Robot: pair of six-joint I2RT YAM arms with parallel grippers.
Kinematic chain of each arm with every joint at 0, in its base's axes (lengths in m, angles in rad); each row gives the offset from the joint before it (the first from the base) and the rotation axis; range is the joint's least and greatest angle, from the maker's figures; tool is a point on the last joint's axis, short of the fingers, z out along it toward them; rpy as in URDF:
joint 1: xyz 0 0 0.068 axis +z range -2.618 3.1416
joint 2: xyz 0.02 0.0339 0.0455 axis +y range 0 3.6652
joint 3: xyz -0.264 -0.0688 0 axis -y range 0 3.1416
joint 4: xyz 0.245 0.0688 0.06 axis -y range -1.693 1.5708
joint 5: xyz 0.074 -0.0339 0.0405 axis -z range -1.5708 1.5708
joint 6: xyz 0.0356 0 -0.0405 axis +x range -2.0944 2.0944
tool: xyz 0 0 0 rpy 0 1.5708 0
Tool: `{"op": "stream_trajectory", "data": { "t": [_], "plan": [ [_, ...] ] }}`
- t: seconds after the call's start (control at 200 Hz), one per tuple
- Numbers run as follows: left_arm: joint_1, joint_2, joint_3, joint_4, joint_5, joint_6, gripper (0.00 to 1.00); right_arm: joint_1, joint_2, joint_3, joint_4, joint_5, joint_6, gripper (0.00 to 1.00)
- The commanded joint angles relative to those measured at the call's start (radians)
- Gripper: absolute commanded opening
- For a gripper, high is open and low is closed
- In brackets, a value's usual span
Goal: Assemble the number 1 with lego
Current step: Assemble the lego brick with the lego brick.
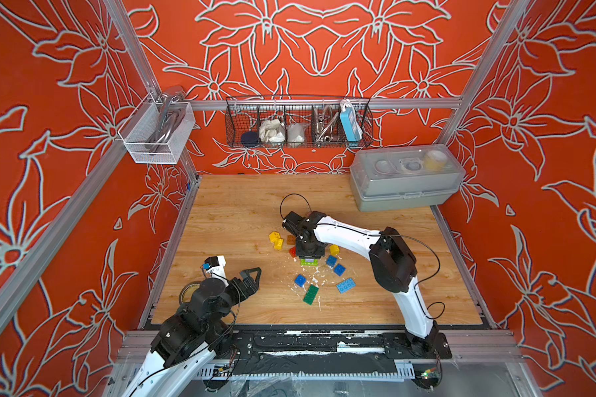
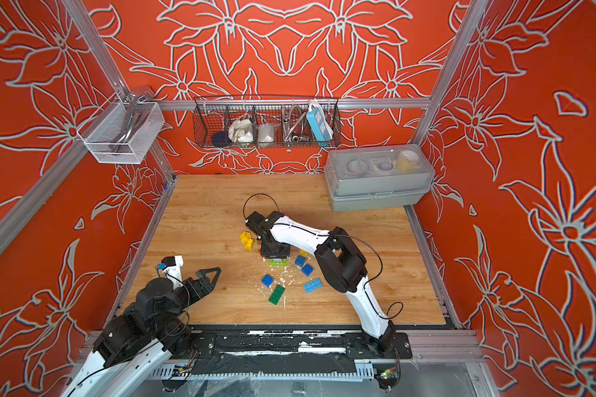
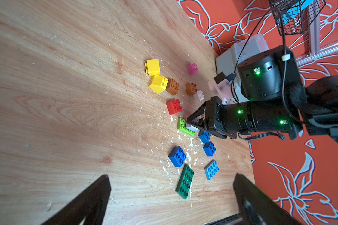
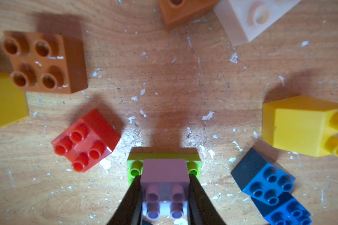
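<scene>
Both sides crowded, right gripper (image 4: pixel 165 176) pinches lilac brick (image 4: pixel 165 169) atop lime plate (image 4: pixel 164 155); left gripper (image 3: pixel 171 176) spread, unobstructed.

The right arm (image 1: pixel 341 233) stretches forward, wrist bent straight down, right gripper (image 4: pixel 165 178) pinched tight on a lilac studded plastic brick (image 4: pixel 164 169). The left arm (image 1: pixel 186 330) is folded low near its base, left gripper (image 1: pixel 252 282) spread wide, holding nothing.

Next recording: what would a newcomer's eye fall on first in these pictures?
The right tool clamps a lilac brick over the lime plate in the middle of the table. Loose pieces ring it, among them a red brick and a yellow brick. The left tool hangs open near the front left corner.
</scene>
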Motion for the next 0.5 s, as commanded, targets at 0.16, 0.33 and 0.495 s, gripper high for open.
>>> {"op": "stream_trajectory", "data": {
  "t": [0.16,0.33,0.495],
  "plan": [
    [0.004,0.007,-0.011,0.022,-0.013,0.004,0.98,0.029,0.029,0.008,-0.006,0.009,0.029,0.15],
    [0.004,0.002,-0.010,0.019,-0.013,0.003,0.98,0.030,0.024,-0.013,-0.011,0.024,0.038,0.15],
    [0.004,-0.001,-0.012,0.017,-0.014,0.003,0.98,0.025,0.011,-0.028,-0.008,0.038,0.031,0.15]
  ]
}}
